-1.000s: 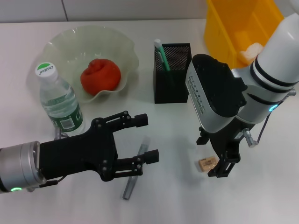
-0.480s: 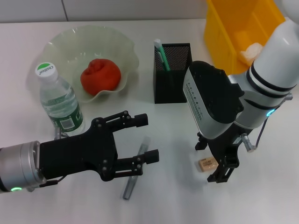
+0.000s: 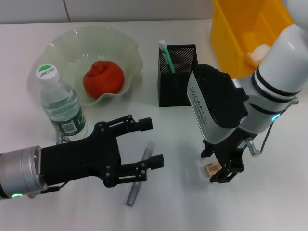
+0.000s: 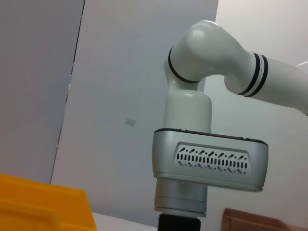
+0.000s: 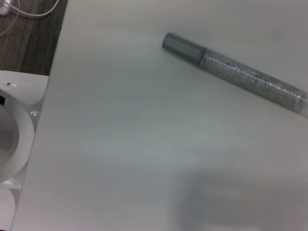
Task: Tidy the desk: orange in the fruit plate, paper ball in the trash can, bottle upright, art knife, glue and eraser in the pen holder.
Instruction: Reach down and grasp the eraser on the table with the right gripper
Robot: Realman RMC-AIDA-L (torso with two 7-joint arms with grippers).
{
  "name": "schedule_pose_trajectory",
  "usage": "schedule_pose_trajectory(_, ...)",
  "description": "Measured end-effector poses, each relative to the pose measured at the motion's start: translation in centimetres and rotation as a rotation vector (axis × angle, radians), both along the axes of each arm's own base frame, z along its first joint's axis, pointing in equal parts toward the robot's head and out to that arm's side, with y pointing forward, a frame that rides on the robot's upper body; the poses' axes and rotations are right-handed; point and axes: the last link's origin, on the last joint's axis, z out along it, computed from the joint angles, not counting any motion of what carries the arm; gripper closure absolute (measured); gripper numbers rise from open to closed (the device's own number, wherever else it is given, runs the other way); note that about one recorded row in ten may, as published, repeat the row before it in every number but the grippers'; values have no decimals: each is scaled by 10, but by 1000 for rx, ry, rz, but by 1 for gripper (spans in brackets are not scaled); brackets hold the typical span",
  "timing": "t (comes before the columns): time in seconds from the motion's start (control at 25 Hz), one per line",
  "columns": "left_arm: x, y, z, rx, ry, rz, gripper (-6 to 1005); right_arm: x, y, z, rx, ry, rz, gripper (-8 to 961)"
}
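Left gripper (image 3: 150, 142) hangs with its black fingers spread wide, well above the desk (image 3: 168, 207) and in front of the pen holder (image 3: 177, 75), to that box's left. The glue (image 3: 139, 174) lies flat on the desk under and between these fingers; no contact can be seen. Left of the pen holder, the bottle (image 3: 59, 103) stands upright beside the fruit plate (image 3: 68, 47), and the orange (image 3: 103, 77) sits inside this plate. The art knife (image 3: 166, 57) stands in the pen holder, with its white tip over the rim. In front of the pen holder and a little to its right, the right gripper (image 3: 215, 169) points down at the desk. Its fingers stand on both sides of the eraser (image 3: 211, 168); a firm pinch cannot be told. Right of the pen holder and behind it, the paper ball (image 3: 259, 52) lies in the trash can (image 3: 239, 30).
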Motion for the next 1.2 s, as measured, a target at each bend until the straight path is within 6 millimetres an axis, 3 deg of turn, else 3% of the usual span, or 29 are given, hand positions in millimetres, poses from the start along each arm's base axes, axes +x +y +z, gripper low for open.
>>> schedule_pose_trajectory(0.76,0,1,-1,-2,-2,7,199,4,-5,-7,-23,-27,-5,347)
schedule_pose_trajectory(1.2,0,1,-1,-1,-3,8,199,4,-4,-6,-14,-32,-10,433)
